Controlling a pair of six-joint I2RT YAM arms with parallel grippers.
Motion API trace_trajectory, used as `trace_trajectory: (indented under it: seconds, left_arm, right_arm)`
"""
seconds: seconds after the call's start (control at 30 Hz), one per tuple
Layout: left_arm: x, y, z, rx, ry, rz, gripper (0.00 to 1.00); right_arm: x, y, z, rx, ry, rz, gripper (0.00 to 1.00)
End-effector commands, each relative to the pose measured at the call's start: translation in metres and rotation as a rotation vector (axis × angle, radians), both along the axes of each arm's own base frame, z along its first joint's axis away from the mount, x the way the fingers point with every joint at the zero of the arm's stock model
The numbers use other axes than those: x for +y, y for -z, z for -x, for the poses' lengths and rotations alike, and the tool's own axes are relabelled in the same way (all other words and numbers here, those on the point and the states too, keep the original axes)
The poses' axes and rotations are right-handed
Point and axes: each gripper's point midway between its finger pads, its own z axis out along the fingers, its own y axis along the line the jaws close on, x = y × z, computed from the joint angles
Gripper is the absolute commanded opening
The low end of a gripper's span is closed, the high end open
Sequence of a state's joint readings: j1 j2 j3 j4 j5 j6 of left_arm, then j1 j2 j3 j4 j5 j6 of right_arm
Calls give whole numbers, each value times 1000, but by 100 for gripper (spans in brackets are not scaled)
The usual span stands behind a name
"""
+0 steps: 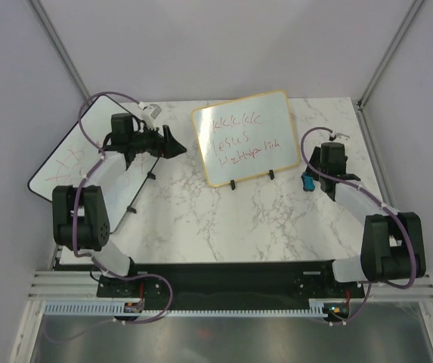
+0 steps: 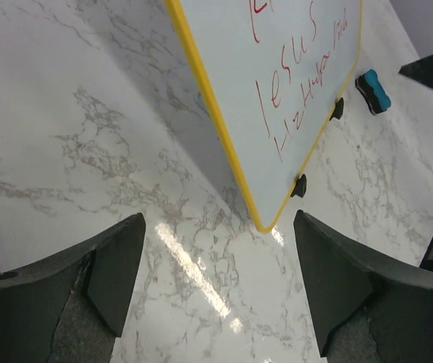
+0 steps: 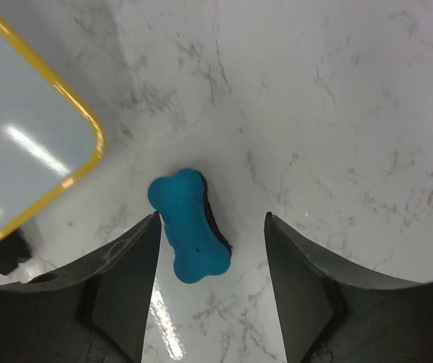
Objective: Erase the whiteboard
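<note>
- Top view: shows the whiteboard [image 1: 246,140] propped upright on two black feet [image 1: 233,185] at 12 o'clock of the bench [image 1: 224,227], with red writing across its face. Finds the left claw [image 1: 175,145] just off its 9 o'clock edge. Finds the right claw [image 1: 312,175] low by its 4 o'clock corner, over a blue eraser [image 1: 306,183]. Leaves a larger doodled board [image 1: 69,162] out at 9 o'clock.
- Left wrist view: gives the left claw [image 2: 216,261] spread wide and empty, facing the whiteboard [image 2: 299,60] at 1 o'clock. Puts the eraser [image 2: 373,89] beyond the feet [image 2: 299,185], at 2 o'clock.
- Right wrist view: catches the right claw [image 3: 210,227] wide, straddling the eraser [image 3: 190,227] and apparently not yet gripping it. Places a whiteboard [image 3: 27,144] corner at 9 o'clock.
- Likely risks:
  - Eraser twisting or skidding out on closing, since it lies skewed and off-centre in the gap.
  - Scraping the bench if lowered too far.
  - Tipping or sliding the propped board under a hard wipe, unless braced by the left claw.
</note>
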State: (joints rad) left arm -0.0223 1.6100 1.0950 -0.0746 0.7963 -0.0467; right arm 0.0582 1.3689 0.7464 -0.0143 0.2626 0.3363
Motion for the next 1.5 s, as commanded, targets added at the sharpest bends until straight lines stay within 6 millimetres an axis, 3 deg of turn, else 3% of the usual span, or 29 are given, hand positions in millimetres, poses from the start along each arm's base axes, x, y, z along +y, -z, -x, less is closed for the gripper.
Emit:
trace_trajectory:
  seconds: [0.0,0.03,0.17,0.27,0.57,0.77,1.03,1.23,1.47]
  left_arm:
    - [-22,3,-7,156,39,104,88]
    - [-25,-4,-14,144,51,118,87]
    - [-34,2,-23,171,94,153,87]
    - [-35,3,-29,152,102,145,87]
    - [-46,15,-30,203,164,180,86]
    - [-44,10,-29,170,173,152,86]
    - [-44,10,-29,163,175,147,86]
    - [-44,5,-32,140,180,142,86]
    - [-43,12,-30,143,189,129,86]
  right_arm:
    - [2,39,21,195,-27,4,66]
    - [3,50,22,240,-38,8,66]
    - [10,66,23,308,-85,-11,63]
    - [8,66,21,317,-100,14,54]
    - [22,66,14,309,-180,-23,59]
    - [27,51,10,265,-201,-22,61]
    - [14,39,9,256,-158,52,62]
    - [15,48,2,266,-164,55,59]
    - [13,46,-13,262,-162,75,51]
